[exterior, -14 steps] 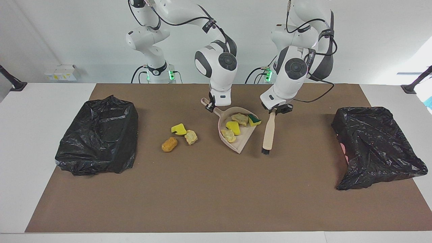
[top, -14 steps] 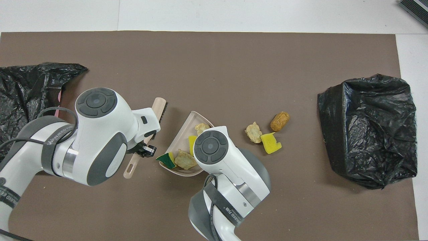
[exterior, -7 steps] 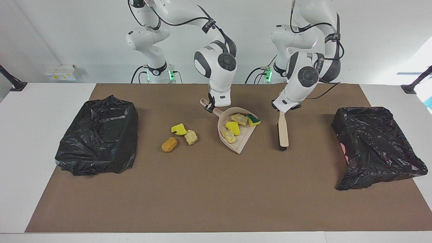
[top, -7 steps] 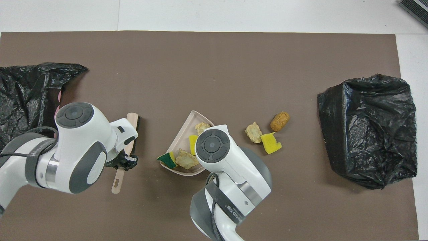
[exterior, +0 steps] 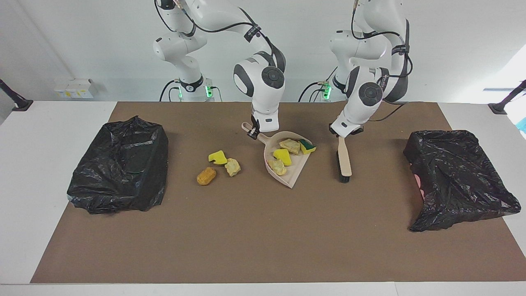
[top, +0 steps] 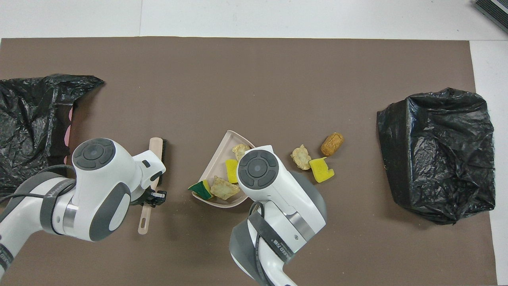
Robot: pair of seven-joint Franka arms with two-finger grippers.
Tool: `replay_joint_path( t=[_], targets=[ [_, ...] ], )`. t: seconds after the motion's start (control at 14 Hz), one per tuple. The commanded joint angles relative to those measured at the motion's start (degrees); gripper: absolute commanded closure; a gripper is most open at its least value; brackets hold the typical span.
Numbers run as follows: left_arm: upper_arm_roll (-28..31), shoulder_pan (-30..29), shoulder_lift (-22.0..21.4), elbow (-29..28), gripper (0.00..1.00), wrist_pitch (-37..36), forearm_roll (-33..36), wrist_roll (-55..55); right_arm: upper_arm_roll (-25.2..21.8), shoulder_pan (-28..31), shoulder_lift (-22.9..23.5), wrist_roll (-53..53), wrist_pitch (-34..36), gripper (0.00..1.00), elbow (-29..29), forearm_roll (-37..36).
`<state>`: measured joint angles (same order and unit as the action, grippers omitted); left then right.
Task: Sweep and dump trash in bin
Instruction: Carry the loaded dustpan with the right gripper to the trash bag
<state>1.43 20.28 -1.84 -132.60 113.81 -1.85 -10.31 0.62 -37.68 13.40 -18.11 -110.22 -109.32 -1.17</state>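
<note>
L pincer [exterior: 340, 135] is pressed together on the handle of the brush [exterior: 343, 158], w/ the brush head down on the brown mat [exterior: 263, 230], bristles facing the dustpan [exterior: 294, 174]. In the overhead view the same pincer [top: 155, 196] sits over the handle part of the brush [top: 155, 147], handle end poking out toward the robots.

R pincer [exterior: 253, 130] is pinched on the dustpan's handle, at the end nearer the robots; the pan's wide mouth points mostly toward the brush. From overhead the R arm hides its pincer and part of the dustpan [top: 216, 165].

Brush lies just beside the dustpan, toward the L arm's end of the table [exterior: 53, 135], not touching it.

Trash: 4 chunks in the pan – a tan chunk [exterior: 291, 145], a yellow-and-green chunk [exterior: 307, 146] at the pan's edge, a yellow chunk [exterior: 282, 156], and a pale chunk [exterior: 277, 166]. 3 more lie on the mat beside the pan, toward the R arm's end: a yellow piece [exterior: 217, 157], a pale piece [exterior: 232, 167] and an orange-brown piece [exterior: 206, 176], close together.

Black bag [exterior: 119, 166] sits at the R arm's end of the mat, another black bag [exterior: 458, 179] at the L arm's end, both well apart from the trash.
</note>
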Motion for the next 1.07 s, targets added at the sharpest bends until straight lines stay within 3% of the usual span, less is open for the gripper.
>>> replay_joint_path(
  t=[0.0,0.29,0.5,0.79,1.0],
  targets=[
    [0.0,-0.2,-1.9,-2.5,1.00,1.6,0.0,-0.7,0.3,0.8,-0.7,-0.9,-0.8,1.00,-1.2,-0.7],
    [0.0,-0.5,-1.9,-2.7,1.00,1.9,0.0,-0.3,-0.4,1.3,-2.7,0.1,2.8,1.00,0.2,-0.9],
    [0.0,-0.5,-1.7,-2.8,1.00,2.3,0.0,-0.5,-0.2,7.8,-7.3,-4.9,4.8,1.00,0.5,-0.2],
    [-0.1,0.0,-1.1,-3.7,1.00,4.1,0.0,-0.8,-0.2,14.8,-10.1,-13.9,5.1,1.00,1.9,1.7],
    [-0.5,0.5,-1.2,-3.6,1.00,4.1,0.0,-3.6,-0.3,24.2,-14.8,-26.1,6.8,1.00,2.3,4.0]
  ],
)
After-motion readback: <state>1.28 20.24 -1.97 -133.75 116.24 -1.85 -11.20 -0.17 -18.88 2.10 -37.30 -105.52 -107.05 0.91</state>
